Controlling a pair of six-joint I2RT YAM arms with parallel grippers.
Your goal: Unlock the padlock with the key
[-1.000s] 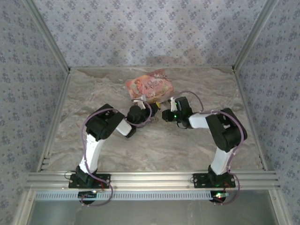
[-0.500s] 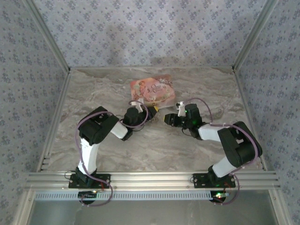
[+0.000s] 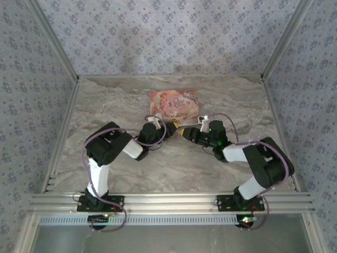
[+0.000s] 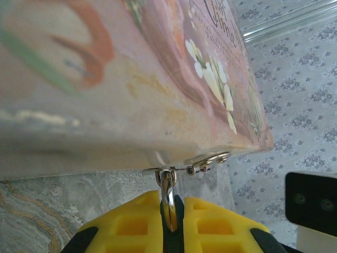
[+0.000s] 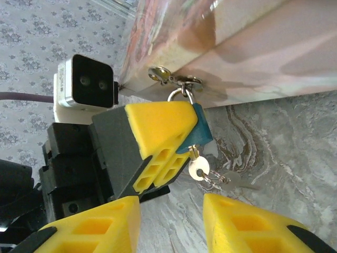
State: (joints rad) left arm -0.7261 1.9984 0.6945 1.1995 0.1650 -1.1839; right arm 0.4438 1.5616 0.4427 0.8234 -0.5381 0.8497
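The padlock (image 5: 197, 132) sits at the box's (image 3: 175, 104) near edge, at 6 o'clock of it, just past the middle of the tabletop (image 3: 158, 171) toward 12 o'clock. It is a tiny lock with a smooth blue body. In the right wrist view its long axis runs almost straight up and down. The silvery shackle (image 5: 179, 96) points to 12 o'clock and loops into a small metal clasp (image 5: 158, 74) on the box edge. The keyhole end faces 5 o'clock.

A flat round-headed silver key (image 5: 199, 168) sticks out of that lower end, in line with the body, and a thin wire ring (image 5: 216, 180) dangles at its 4 o'clock.

The left gripper (image 4: 168, 206) reaches in from 8 o'clock and is pinched tight on the padlock. Its ribbed yellow fingers (image 5: 158, 142) press the blue body, and the shackle rises from the slit between them.

The right gripper (image 5: 172, 204) comes from 4 o'clock. Its jaws stand partly apart with nothing between them, just at 6 o'clock of the key and not touching it.

The box is thick and glossy, pink with printed flowers and lettering. The tabletop is a grey-beige marble pattern with wavy veins.
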